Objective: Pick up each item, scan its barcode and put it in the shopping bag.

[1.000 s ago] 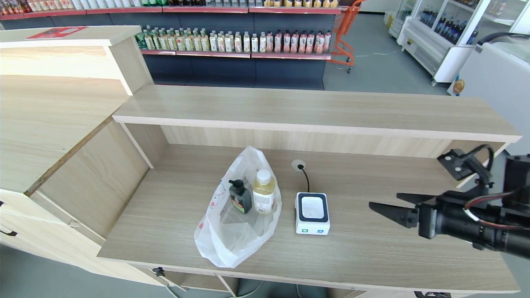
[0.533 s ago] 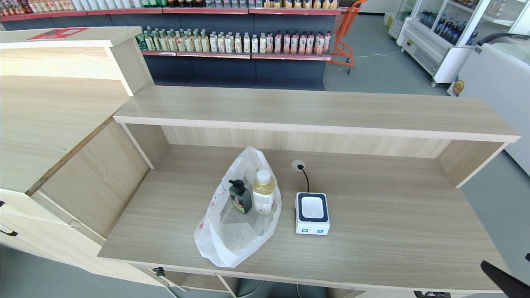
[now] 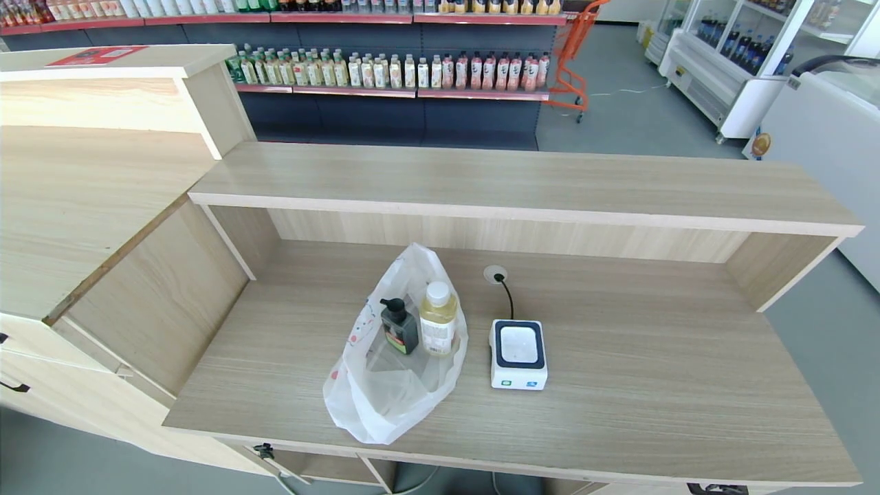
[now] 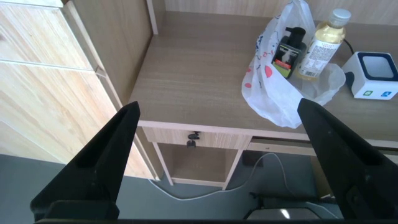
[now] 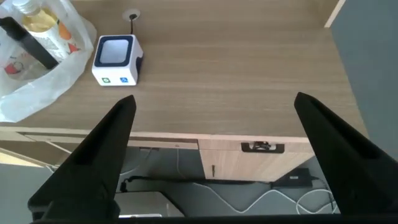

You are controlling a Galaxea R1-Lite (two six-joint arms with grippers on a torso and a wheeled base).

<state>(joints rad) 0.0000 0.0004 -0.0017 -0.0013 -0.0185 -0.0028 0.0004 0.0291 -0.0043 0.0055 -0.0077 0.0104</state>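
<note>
Left gripper point(image 4: 217, 112): spread wide, holds nothing, hangs out in front of the counter point(image 3: 653, 385). Right gripper point(image 5: 214, 102): likewise agape and empty, off the counter's front edge. Shopping bag point(image 3: 385, 392): lies open on the counter, just beside the scanner point(image 3: 518, 354); cut off at the edge in the right wrist view. Inside, upright: dark pump bottle point(image 3: 400, 328) and yellow bottle point(image 3: 438, 323), side by side, bases veiled by the film. Barcodes too small to make out.
</note>
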